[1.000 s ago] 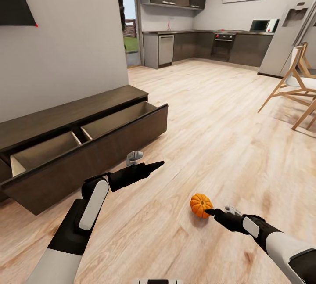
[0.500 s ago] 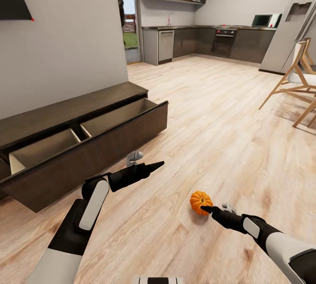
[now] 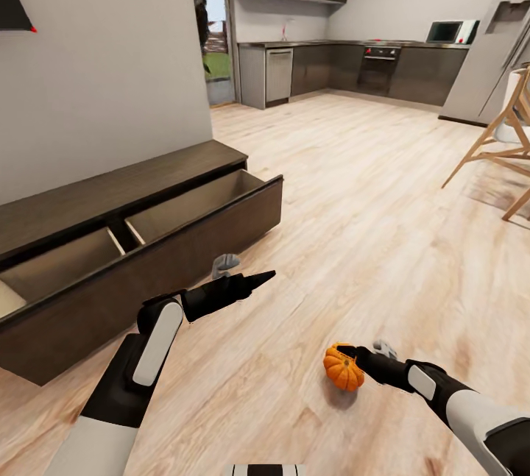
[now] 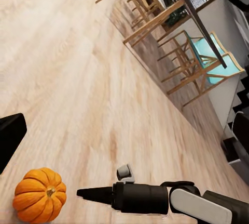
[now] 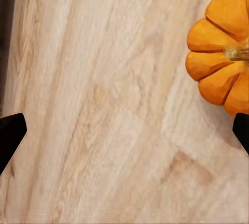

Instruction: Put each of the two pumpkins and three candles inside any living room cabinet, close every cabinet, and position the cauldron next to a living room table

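Pumpkin (image 3: 343,367) low in the head view, on open wooden floor (image 3: 353,240), well out from the wall-side edge where the cabinet (image 3: 110,193) stands. Right gripper (image 3: 352,350) just beside it, tip at its top; touching or not, cannot tell. Fingers (image 5: 10,135) spread wide in the right wrist view, with the pumpkin off toward one finger, not centred and not gripped.

Step in hand, judged: grasp the pumpkin for transfer to a drawer.
- Shift sideways first, to bring the stem (image 5: 237,53) midway between the fingers.
- Lower until the pads straddle the widest girth, then close slowly.
- Seat the pads in the grooves between ribs; a rounded rib crest may squirt out sideways.
- Avoid nudging with one finger: round body, smooth planks, likely to roll.

Pumpkin: orange, squat, deeply ribbed, matte skin, short tan stem. Floor: pale planks, long grain, slight sheen.

Left gripper (image 3: 261,275) further out, over bare floor, nothing held; fingertip (image 4: 10,138) far to the side in the left wrist view, read as spread wide.

Beyond it, the cabinet: long, low, dark brown, flat matte faces. Drawer (image 3: 199,200) pulled out, with a paler interior that looks empty as far as can be seen. Farther still, angular wooden chairs (image 3: 500,145) and dark kitchen units (image 3: 346,75).
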`<state>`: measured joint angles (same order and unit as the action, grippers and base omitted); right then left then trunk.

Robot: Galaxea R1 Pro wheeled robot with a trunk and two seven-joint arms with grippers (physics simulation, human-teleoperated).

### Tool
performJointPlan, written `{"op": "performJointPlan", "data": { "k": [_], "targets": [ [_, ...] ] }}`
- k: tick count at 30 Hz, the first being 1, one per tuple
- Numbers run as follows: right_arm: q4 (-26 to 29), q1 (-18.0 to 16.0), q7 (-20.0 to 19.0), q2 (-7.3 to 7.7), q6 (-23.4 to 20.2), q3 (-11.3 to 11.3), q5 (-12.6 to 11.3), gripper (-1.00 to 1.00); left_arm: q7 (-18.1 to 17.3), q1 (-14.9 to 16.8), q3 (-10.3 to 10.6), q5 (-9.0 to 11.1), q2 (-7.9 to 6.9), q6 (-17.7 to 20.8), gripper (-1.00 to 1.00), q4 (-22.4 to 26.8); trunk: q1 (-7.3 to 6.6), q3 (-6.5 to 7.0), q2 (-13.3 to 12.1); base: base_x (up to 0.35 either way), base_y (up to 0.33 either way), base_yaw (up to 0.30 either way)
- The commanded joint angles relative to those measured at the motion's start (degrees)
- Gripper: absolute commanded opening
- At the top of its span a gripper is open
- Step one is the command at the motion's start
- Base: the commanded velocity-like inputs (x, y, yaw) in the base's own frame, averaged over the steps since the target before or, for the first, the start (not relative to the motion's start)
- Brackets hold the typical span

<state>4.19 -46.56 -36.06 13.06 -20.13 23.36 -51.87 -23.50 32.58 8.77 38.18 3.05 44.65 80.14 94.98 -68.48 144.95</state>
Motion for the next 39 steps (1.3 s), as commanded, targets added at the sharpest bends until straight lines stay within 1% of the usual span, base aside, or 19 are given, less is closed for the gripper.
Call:
{"op": "performJointPlan", "data": {
  "k": [1, 5, 10, 11, 12, 13, 14, 15, 16, 20, 22, 30, 39],
  "targets": [
    [0.0, 0.0, -0.1, 0.03, -0.4, 0.4, -0.6, 1.00, -0.1, 0.0, -0.1, 0.1, 0.03, 0.4, 1.00, 0.0, 0.02, -0.05, 0.0, 0.335, 0.000, 0.000],
    [0.0, 0.0, 0.0, 0.03, -0.4, 0.4, -0.6, 1.00, -0.1, 0.0, -0.1, 0.1, 0.03, 0.3, 1.00, 0.0, 0.02, -0.05, 0.0, 0.306, 0.000, 0.000],
    [0.0, 0.0, 0.5, 0.03, -0.4, 0.4, -0.6, 1.00, -0.1, 0.0, -0.1, 0.1, 0.03, 0.3, 1.00, 0.0, 0.02, -0.05, 0.0, 0.102, 0.000, 0.000],
    [0.0, 0.0, 2.1, 0.03, -0.4, 0.3, -0.6, 1.00, -0.1, 0.0, -0.1, 0.1, 0.03, 0.3, 1.00, 0.0, 0.02, -0.05, 0.0, 0.025, 0.000, 0.000],
    [0.1, 0.0, 6.2, 0.03, -0.3, 0.3, -0.6, 1.00, -0.1, 0.0, -0.1, 0.1, 0.03, 0.3, 1.00, 0.0, 0.02, -0.05, 0.0, 0.013, 0.000, 0.000],
    [0.1, 0.0, 8.5, 0.03, -0.3, 0.3, -0.6, 1.00, -0.1, 0.0, -0.1, 0.1, 0.03, 0.3, 1.00, 0.0, 0.02, -0.05, 0.0, 0.008, 0.000, 0.000],
    [0.2, 0.0, 9.8, 0.03, -0.3, 0.3, -0.6, 1.00, -0.2, 0.0, -0.1, 0.1, 0.03, 0.3, 1.00, 0.0, 0.02, -0.05, 0.0, 0.005, 0.000, 0.000],
    [0.3, 0.0, 10.1, 0.03, -0.3, 0.4, -0.6, 1.00, -0.2, 0.0, -0.1, 0.1, 0.03, 0.3, 1.00, 0.0, 0.02, -0.05, 0.0, 0.003, 0.000, 0.000],
    [0.3, 0.0, 10.2, 0.03, -0.3, 0.4, -0.6, 1.00, -0.2, 0.0, -0.1, 0.1, 0.03, 0.3, 1.00, 0.0, 0.02, -0.05, 0.0, 0.003, 0.000, 0.000],
    [0.4, 0.0, 7.2, 0.03, -0.3, 0.5, -0.6, 1.00, -0.4, 0.0, -0.1, 0.1, 0.03, 0.4, 1.00, 0.0, 0.02, -0.05, 0.0, 0.001, 0.000, 0.000],
    [0.4, 0.0, 6.5, 0.03, -0.3, 0.5, -0.6, 1.00, -0.4, 0.0, -0.1, 0.1, 0.03, 0.4, 1.00, 0.1, 0.02, -0.05, 0.0, 0.000, 0.000, 0.000],
    [0.4, 0.0, 6.0, 0.03, -0.4, 0.5, -0.6, 1.00, -0.5, 0.0, -0.1, 0.1, 0.03, 0.5, 1.00, 0.1, 0.23, -1.82, 0.1, 0.000, 0.000, 0.000],
    [0.4, 0.0, 6.4, 0.03, -0.4, 0.4, -0.5, 1.00, -0.5, 0.0, -0.1, 0.1, 0.03, 0.5, 1.00, 0.1, 0.46, -3.82, 0.2, 0.000, 0.000, 0.000]
  ]
}}
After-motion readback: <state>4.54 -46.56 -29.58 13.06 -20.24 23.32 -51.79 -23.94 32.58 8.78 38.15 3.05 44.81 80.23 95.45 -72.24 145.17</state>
